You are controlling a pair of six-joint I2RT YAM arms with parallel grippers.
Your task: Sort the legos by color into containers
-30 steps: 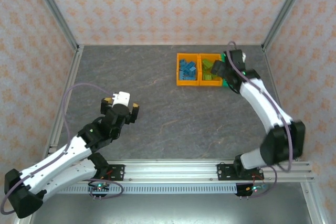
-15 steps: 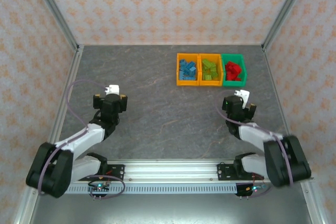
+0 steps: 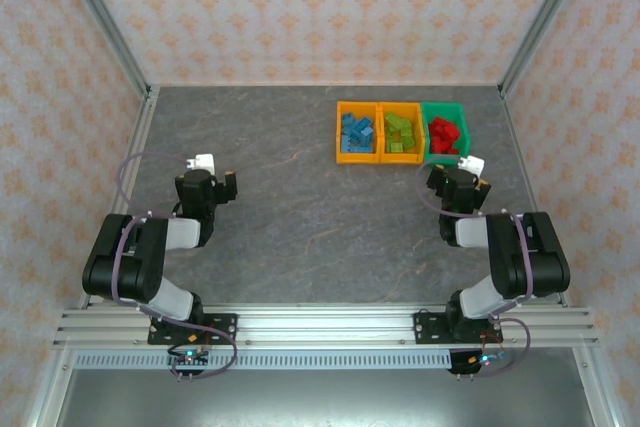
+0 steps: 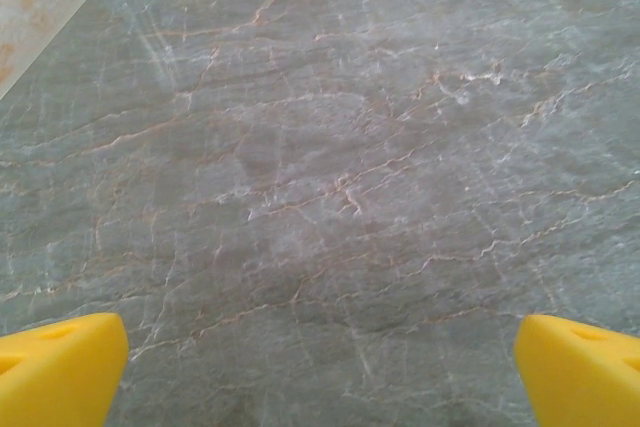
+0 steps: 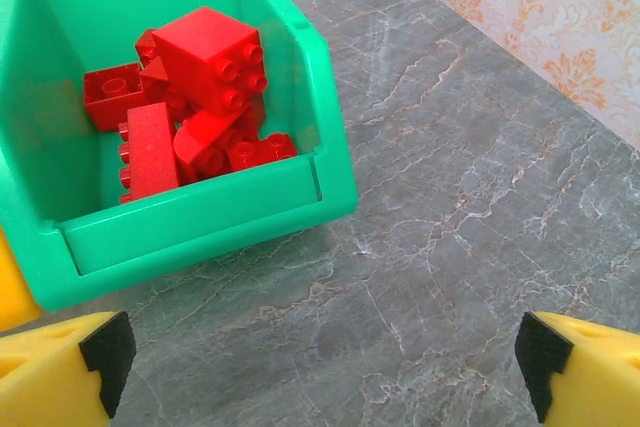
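Legos point(image 3: 400, 133) lie sorted in the containers point(image 3: 402, 158). I see both arms folded back since a second ago, with the left gripper point(image 4: 320, 372) and right gripper point(image 5: 320, 362) spread wide.

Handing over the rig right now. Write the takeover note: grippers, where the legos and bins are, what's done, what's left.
Left gripper: open, empty, over bare table.
Right gripper: open, empty, low in front of the green bin.
Blue legos are in the left orange bin, green legos in the middle orange bin, red legos in the green bin.
Done: every visible lego sits binned by colour.
Left: probably nothing but a final check.
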